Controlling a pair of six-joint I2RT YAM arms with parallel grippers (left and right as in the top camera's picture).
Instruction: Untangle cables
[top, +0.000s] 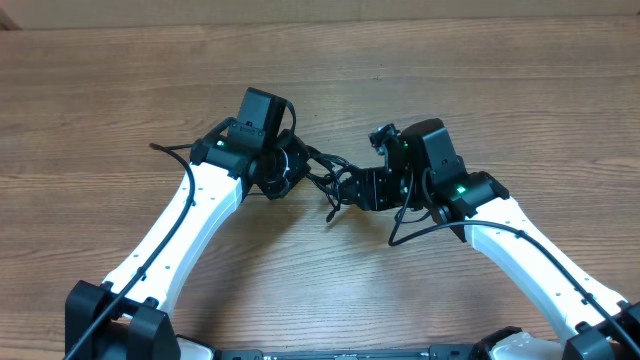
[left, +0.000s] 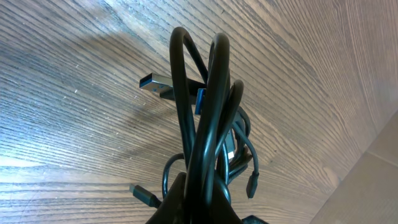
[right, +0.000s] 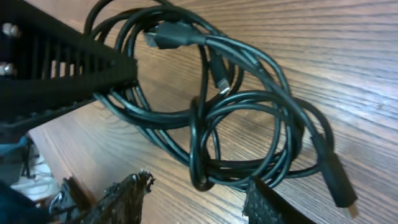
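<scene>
The cables (top: 325, 172) are thin black cords tangled in one bundle between my two grippers at the table's middle. My left gripper (top: 288, 166) is shut on several strands, which rise from its jaws (left: 199, 205) as long loops (left: 200, 112). A blue-tongued USB plug (left: 155, 83) sticks out behind them. My right gripper (top: 350, 188) stands open (right: 199, 190), one fingertip (right: 138, 185) on each side of a knotted loop (right: 198, 158) without pinching it. The left gripper's ribbed finger (right: 81, 71) holds the bundle's far side. A black plug (right: 339, 182) lies at the right.
The bundle is held up above a wooden table (top: 300, 290). A thicker black wire (top: 415, 232) fixed to the right arm loops over the wood below its gripper. The table's edge (left: 373, 162) shows at the lower right of the left wrist view.
</scene>
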